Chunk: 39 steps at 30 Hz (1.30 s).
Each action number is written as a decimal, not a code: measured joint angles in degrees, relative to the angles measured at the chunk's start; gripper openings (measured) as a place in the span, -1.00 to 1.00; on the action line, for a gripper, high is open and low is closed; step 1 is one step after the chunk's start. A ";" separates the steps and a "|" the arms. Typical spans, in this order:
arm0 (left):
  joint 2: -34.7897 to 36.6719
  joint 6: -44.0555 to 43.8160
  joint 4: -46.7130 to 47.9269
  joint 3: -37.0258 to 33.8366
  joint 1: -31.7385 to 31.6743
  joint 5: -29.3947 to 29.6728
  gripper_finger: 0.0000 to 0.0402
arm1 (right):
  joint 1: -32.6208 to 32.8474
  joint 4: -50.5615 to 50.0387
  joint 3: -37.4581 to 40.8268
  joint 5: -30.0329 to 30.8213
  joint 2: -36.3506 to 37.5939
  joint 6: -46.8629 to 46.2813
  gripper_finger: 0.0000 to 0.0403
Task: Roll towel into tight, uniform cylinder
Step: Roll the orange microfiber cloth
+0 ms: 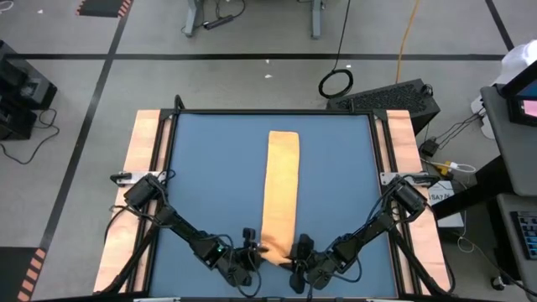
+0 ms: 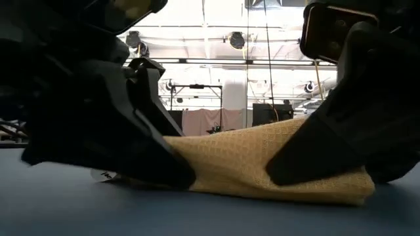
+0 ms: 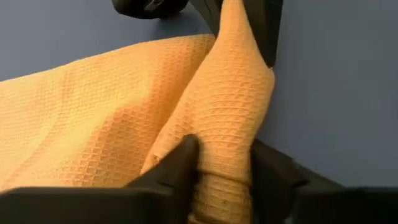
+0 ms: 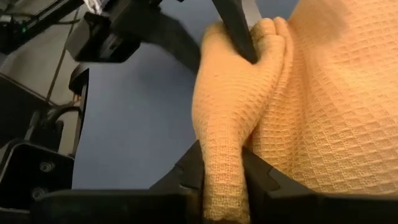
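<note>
Towel (image 1: 281, 189) lies as long strip on table (image 1: 201, 168); we see both grippers (image 3: 221, 171) (image 4: 221, 171) pinching its rolled near end; wrist views alone show clamped folds.

Down at table height the towel (image 2: 262, 164) fills the middle — a waffle-textured orange-yellow hump lying on the blue table (image 2: 98, 210). The left gripper (image 2: 172, 165) presses into one end, the right gripper (image 2: 289, 172) into the other — both dark and looming close. A bright hall shows behind.
</note>
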State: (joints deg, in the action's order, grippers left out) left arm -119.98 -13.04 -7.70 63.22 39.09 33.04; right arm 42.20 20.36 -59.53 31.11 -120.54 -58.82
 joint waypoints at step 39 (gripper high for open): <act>4.72 -18.13 3.78 -0.13 -4.58 -17.14 -0.55 | 5.37 6.98 -0.07 17.56 -1.89 45.70 0.24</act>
State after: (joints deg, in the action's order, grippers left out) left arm -115.26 -31.17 -3.92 63.09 34.51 15.90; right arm 47.57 27.34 -59.60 48.67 -122.43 -13.12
